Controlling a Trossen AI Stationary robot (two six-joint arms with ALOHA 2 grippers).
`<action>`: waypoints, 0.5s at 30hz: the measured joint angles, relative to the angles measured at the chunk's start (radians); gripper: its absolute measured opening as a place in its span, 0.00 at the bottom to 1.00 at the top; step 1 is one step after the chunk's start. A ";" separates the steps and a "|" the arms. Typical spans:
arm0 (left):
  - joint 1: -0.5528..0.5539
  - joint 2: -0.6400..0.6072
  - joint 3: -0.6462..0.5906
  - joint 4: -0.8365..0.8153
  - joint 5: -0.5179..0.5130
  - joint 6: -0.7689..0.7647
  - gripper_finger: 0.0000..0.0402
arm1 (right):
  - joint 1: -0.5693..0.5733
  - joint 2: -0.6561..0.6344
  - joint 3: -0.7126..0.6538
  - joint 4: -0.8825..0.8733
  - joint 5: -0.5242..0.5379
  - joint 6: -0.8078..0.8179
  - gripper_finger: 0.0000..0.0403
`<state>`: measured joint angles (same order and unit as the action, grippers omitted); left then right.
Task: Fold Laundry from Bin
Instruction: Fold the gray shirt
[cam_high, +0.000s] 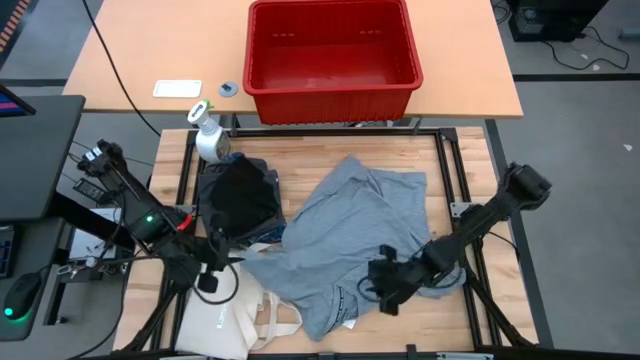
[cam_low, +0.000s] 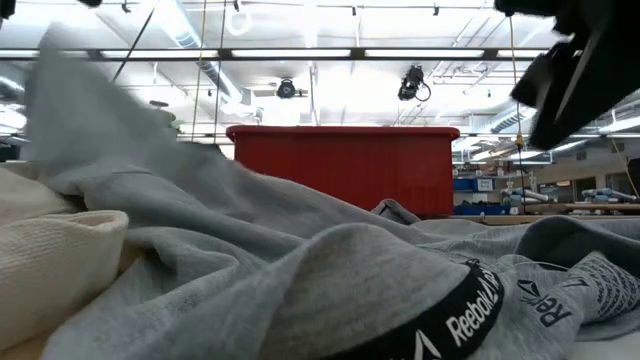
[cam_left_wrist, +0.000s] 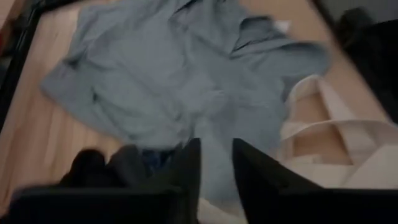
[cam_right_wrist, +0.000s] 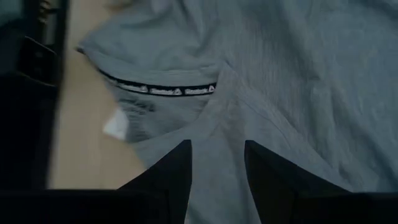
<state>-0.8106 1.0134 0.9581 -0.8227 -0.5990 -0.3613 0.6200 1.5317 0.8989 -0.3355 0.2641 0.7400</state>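
Grey shirt (cam_high: 350, 235) spread mid-table, long axis running from near the red bin (cam_high: 333, 55) toward the front edge. Right gripper (cam_high: 385, 285) above its near hem, narrowly parted, empty. Left gripper (cam_high: 212, 272) beside the left edge, slightly parted, empty.

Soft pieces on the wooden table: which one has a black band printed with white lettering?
The large light grey garment spread mid-table, under the right gripper. Its black Reebok band sets it apart from the plain black piece and cream canvas tote bag.
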 joint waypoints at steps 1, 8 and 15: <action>0.006 0.000 0.000 -0.020 -0.001 -0.016 0.27 | 0.000 0.033 0.000 0.039 0.018 -0.030 0.38; 0.036 0.000 0.000 -0.180 0.044 -0.173 0.52 | 0.002 0.258 0.173 -0.103 0.097 -0.134 0.38; 0.057 0.001 0.000 -0.151 0.045 -0.170 0.55 | -0.005 0.399 0.363 -0.306 0.203 -0.200 0.38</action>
<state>-0.7540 1.0142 0.9581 -0.9741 -0.5539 -0.5318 0.6151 1.9304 1.2616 -0.6417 0.4668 0.5404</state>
